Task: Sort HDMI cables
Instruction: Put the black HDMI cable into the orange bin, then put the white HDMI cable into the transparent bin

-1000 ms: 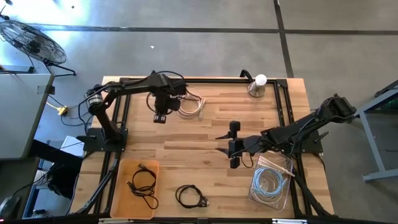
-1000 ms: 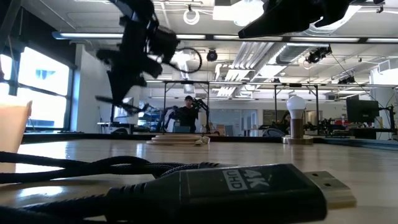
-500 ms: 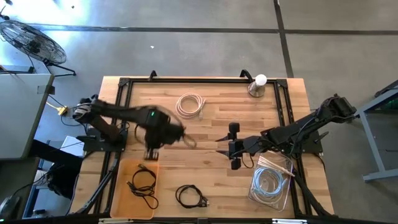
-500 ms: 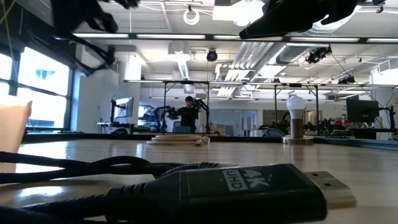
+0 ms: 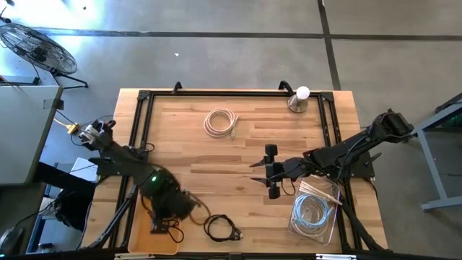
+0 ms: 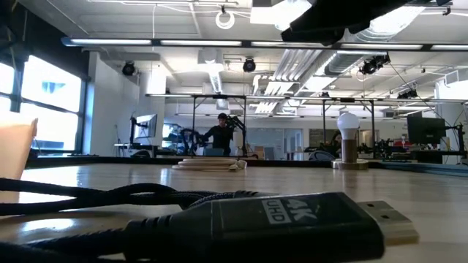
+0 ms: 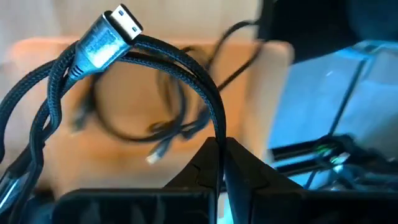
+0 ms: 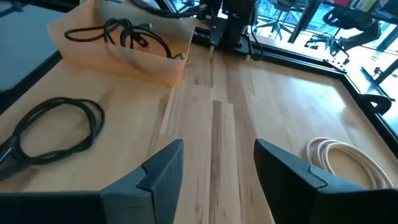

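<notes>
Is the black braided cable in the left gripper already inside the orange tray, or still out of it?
Still out: the left gripper, shut on the black braided cable, holds it above the orange tray.

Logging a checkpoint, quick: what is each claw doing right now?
Left claw: closed on a black braided cable, above the orange bin.
Right claw: open, holding nothing, over mid-table.

Black HDMI cable (image 6: 219, 219) up close — white coil (image 6: 208, 165) beyond.

Left hand (image 5: 160, 217) motion-blurred over orange bin (image 5: 137, 238); bin bottom just above frame edge.
</notes>
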Controlling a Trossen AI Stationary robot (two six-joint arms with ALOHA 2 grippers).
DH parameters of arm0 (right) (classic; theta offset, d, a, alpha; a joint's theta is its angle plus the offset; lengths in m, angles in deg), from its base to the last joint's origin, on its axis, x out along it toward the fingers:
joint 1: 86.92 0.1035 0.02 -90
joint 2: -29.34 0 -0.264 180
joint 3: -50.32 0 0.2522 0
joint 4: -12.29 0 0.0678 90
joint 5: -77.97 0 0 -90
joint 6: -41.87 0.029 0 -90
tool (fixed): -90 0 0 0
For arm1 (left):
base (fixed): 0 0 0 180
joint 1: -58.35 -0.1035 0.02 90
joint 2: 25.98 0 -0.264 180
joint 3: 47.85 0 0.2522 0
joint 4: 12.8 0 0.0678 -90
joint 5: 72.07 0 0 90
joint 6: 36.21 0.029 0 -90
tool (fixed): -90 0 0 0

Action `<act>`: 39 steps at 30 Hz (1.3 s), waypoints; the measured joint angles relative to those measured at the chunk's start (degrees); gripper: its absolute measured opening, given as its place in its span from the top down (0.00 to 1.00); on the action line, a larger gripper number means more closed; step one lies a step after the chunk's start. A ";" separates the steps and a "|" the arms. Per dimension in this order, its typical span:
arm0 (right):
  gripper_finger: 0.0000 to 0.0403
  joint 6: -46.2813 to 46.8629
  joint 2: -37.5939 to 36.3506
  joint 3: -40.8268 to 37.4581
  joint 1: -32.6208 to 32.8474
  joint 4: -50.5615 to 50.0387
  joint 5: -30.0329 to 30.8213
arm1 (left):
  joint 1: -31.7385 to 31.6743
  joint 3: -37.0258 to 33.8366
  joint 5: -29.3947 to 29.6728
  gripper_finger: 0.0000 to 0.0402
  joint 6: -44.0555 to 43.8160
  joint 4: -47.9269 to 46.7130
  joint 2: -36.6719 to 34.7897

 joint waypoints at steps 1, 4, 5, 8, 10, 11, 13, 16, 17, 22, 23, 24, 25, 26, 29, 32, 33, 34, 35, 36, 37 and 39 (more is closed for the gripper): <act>0.53 0.00 0.00 0.00 -0.02 0.19 -0.01 | 1.23 -0.32 0.05 0.98 -2.03 2.36 0.00; 0.53 0.02 0.00 0.00 -0.02 1.30 -1.19 | 5.28 -1.63 0.72 0.98 -8.36 7.82 0.00; 0.53 0.02 0.00 0.00 -0.02 1.43 -1.58 | 6.59 -2.40 1.03 0.98 -10.24 9.15 0.00; 0.53 0.46 0.00 0.00 -0.02 1.44 -2.43 | 9.64 -5.46 1.51 0.98 -13.86 12.57 0.02; 0.53 0.98 0.00 0.00 0.00 1.52 -2.57 | 10.96 -7.30 1.58 0.97 -14.57 13.67 0.02; 0.53 1.51 0.00 0.00 0.02 1.51 -2.53 | 11.29 -8.24 1.96 0.97 -14.43 13.83 0.02; 0.53 2.62 0.00 0.00 0.29 1.49 -2.49 | 11.58 -10.00 3.43 0.97 -13.06 13.73 0.02; 0.53 3.21 0.00 0.00 1.34 1.55 -2.47 | 11.45 -11.82 7.03 0.97 -10.38 14.17 0.02; 0.53 3.21 0.00 0.00 1.89 1.58 -2.50 | 11.42 -12.23 7.82 0.97 -9.00 13.85 0.02; 0.53 3.02 0.00 0.00 4.50 3.25 -2.50 | 11.41 -12.61 9.11 0.95 -0.27 13.56 0.02; 0.53 2.90 0.00 0.00 4.94 3.55 -2.50 | 11.43 -12.61 9.57 0.93 0.11 13.53 0.02; 0.53 2.69 0.00 0.00 5.26 3.80 -2.43 | 11.43 -12.61 10.16 0.90 0.15 13.26 0.02; 0.53 2.22 0.00 0.00 5.57 4.06 -2.35 | 11.43 -12.61 10.64 0.87 0.15 12.58 0.02; 0.53 1.80 0.00 0.00 5.80 4.26 -2.34 | 11.43 -12.61 10.77 0.84 0.15 11.74 0.02; 0.53 1.38 0.00 0.00 6.08 4.33 -2.29 | 11.43 -12.61 11.02 0.73 0.04 10.43 0.02; 0.53 1.38 0.00 0.00 6.05 4.20 -2.24 | 11.42 -12.61 11.44 0.62 0.14 10.05 0.02; 0.53 1.40 0.00 0.00 6.05 4.09 -2.24 | 11.43 -12.61 11.45 0.58 0.15 10.05 0.02; 0.53 1.45 0.00 0.00 6.05 4.00 -2.24 | 11.42 -12.61 11.55 0.54 0.19 10.01 0.02; 0.53 1.53 0.00 0.00 6.05 4.00 -2.24 | 11.41 -12.61 11.82 0.51 0.82 9.88 0.02; 0.53 1.57 0.00 0.00 6.05 3.98 -2.24 | 11.40 -12.61 12.26 0.47 2.32 9.76 0.02; 0.53 1.61 0.00 0.00 6.05 3.92 -2.39 | 11.13 -12.61 12.98 0.44 4.36 9.62 0.02; 0.53 1.68 0.00 0.00 6.08 3.53 -2.59 | 10.18 -12.24 13.59 0.39 8.60 8.28 0.02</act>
